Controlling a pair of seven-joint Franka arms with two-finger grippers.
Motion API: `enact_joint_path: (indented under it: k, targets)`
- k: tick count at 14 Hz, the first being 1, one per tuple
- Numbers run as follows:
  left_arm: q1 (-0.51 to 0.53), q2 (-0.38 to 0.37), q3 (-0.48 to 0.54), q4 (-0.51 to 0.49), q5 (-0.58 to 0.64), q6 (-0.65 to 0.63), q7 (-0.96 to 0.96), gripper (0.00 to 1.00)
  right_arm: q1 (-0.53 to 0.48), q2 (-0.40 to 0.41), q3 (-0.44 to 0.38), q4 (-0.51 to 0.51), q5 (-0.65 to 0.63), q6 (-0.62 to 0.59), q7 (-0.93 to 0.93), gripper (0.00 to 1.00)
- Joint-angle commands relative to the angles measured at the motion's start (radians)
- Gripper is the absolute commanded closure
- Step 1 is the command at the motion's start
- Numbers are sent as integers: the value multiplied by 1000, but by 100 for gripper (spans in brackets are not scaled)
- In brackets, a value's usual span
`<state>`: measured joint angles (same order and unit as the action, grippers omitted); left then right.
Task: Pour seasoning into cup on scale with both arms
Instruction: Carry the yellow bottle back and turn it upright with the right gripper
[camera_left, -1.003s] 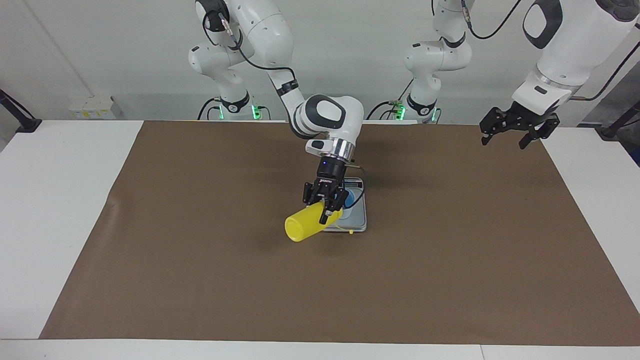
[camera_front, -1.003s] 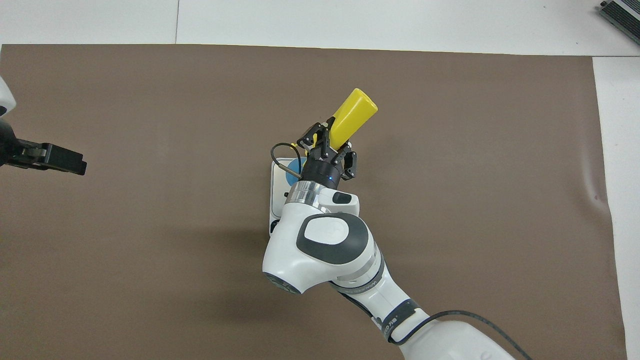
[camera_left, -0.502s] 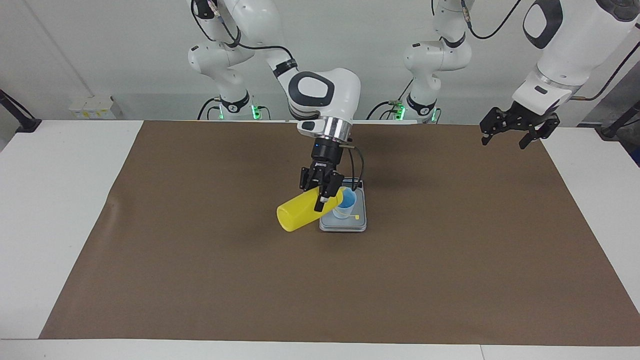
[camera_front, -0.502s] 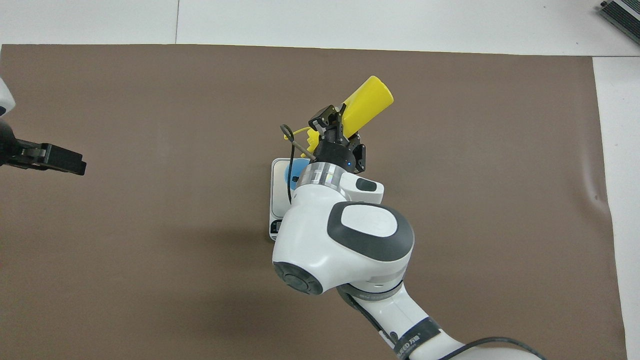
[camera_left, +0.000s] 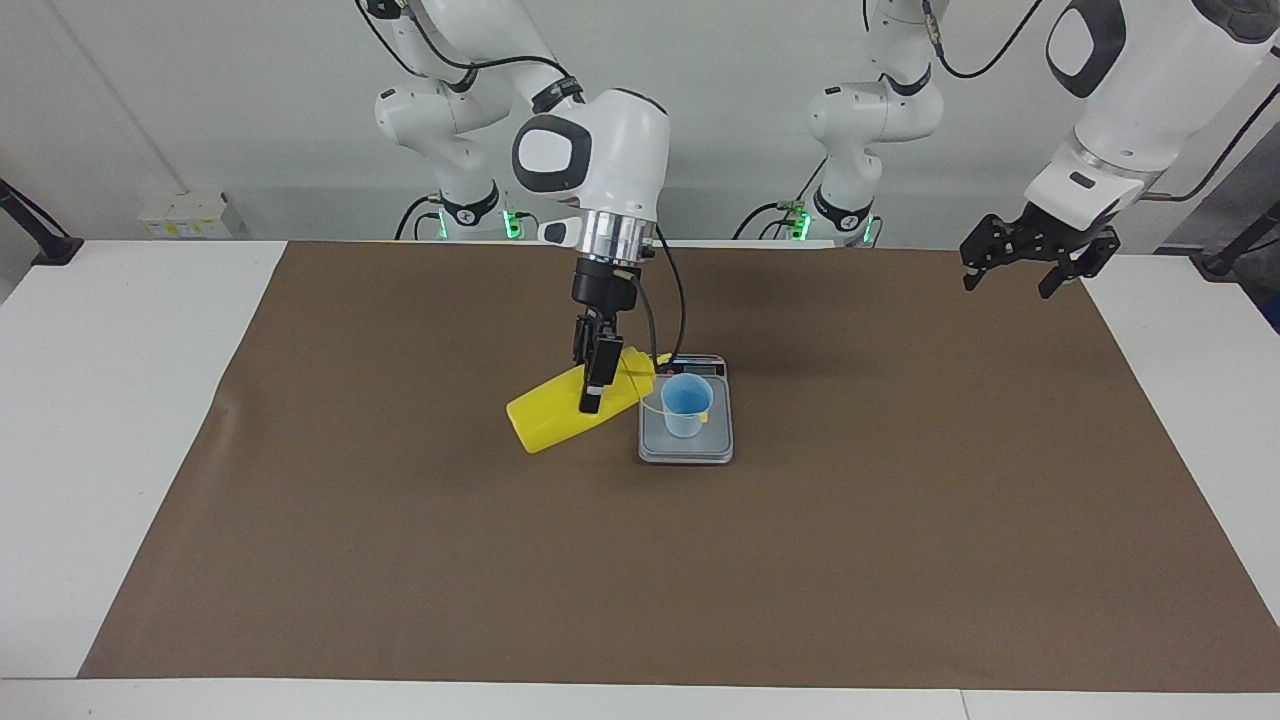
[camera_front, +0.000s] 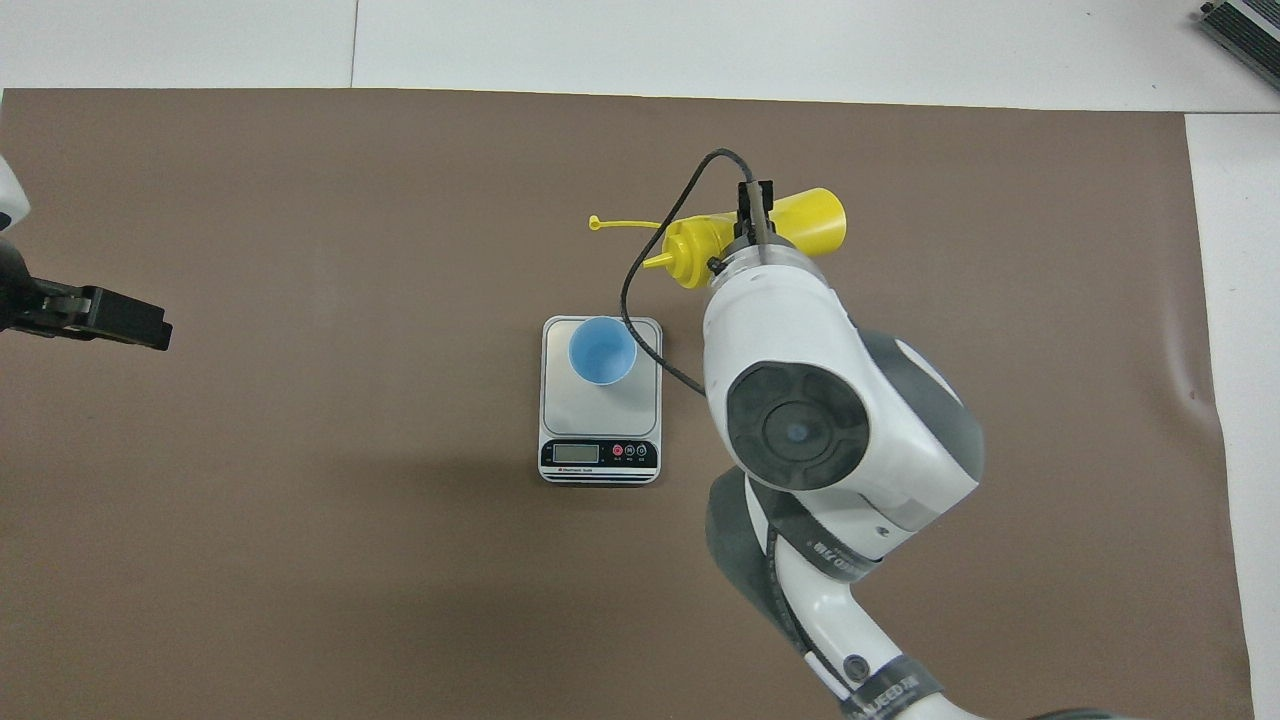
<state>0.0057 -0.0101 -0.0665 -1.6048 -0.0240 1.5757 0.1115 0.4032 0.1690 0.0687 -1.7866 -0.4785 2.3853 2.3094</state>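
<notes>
- Your right claw pinches the seasoning aloft, tilted, nozzle beside the cup's rim, at its 1 o'clock in the overhead view.
- The cup sits on the scale, mid-counter.
- Pouring looks finished: no stream shows.
- Your left claw waits spread, at the counter's left-arm end.

seasoning now clear of cup

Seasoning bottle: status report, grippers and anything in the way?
Right gripper shut on the tilted yellow bottle, beside the scale, nozzle toward the cup. Left gripper waits open over the mat's edge. Nothing in the way.
</notes>
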Motion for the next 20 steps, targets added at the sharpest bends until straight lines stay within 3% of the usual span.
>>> enact_joint_path:
  k: [1,6,10,16,20]
  targets:
    - [5,-30,-4,-38,15,21,0,0,-119,-49,10,-14,351,-6,-247,100]
    - [7,-31,-4,-38,15,23,11,0,-314,-52,9,-27,821,-156,-543,100]
    - [4,-48,-4,-73,15,20,16,0,-469,-52,8,-94,1099,-205,-752,100]
    - [0,-48,-4,-72,15,24,8,0,-690,-17,8,-218,1403,-320,-1106,100]
    - [-1,-48,-4,-72,15,26,7,0,-786,23,8,-266,1483,-426,-1182,100]
